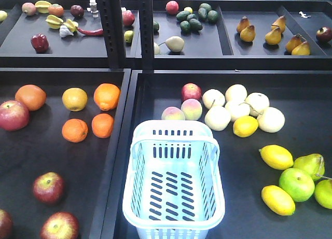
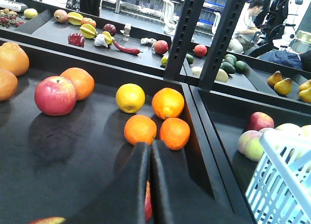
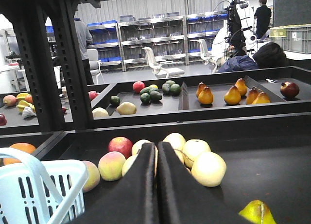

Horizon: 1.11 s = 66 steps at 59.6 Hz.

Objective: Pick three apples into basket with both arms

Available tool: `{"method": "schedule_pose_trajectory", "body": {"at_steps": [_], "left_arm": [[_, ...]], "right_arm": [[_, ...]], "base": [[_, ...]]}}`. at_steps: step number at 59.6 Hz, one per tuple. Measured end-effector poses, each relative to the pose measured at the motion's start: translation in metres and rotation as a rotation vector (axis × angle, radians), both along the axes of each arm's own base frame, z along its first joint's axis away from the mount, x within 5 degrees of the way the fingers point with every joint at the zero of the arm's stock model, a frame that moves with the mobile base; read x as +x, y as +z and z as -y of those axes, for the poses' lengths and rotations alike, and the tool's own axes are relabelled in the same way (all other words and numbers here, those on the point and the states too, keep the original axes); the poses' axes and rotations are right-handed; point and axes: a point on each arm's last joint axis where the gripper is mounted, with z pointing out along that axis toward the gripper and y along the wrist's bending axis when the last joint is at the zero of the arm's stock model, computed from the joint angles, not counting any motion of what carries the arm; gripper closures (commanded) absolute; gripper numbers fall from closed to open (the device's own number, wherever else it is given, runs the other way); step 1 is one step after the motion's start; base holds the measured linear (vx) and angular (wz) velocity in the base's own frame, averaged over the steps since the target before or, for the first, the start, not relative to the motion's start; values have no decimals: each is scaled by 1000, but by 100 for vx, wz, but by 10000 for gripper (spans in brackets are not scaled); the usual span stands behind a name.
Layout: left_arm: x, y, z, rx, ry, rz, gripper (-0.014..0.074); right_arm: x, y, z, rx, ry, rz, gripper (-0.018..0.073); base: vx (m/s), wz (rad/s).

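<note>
Red-skinned far apple sits by the left edge of the left tray, near the oranges. Mid apple and near apple lie close together at that tray's front. All 3 are outside the basket. Basket is pale blue-white w/ slots. It stands upright at the front-left of the right tray, just beside the wall btwn the 2 trays. Two peaches sit right behind it. Pale round fruits and lemons lie further right.

L gripper hangs over the left tray w/ its 2 fingers pressed together. A bit of red shows thru the thin slit low down; can't tell what it is. Two oranges lie just past its tips. R gripper is closed too, w/ only a thin line btwn the fingers and nothing in it. It points at the pale round fruits, and the basket is on its left.
</note>
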Motion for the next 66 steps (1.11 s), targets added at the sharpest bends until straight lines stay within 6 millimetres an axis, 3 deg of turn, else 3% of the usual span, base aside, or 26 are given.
{"method": "schedule_pose_trajectory", "body": {"at_steps": [54, 66], "left_arm": [[0, 1, 0, -2, 1, 13, 603], [0, 2, 2, -122, -6, 30, 603]], "right_arm": [[0, 0, 0, 0, 0, 0, 564], [0, 0, 0, 0, 0, 0, 564]], "base": [[0, 0], [0, 0]]}}
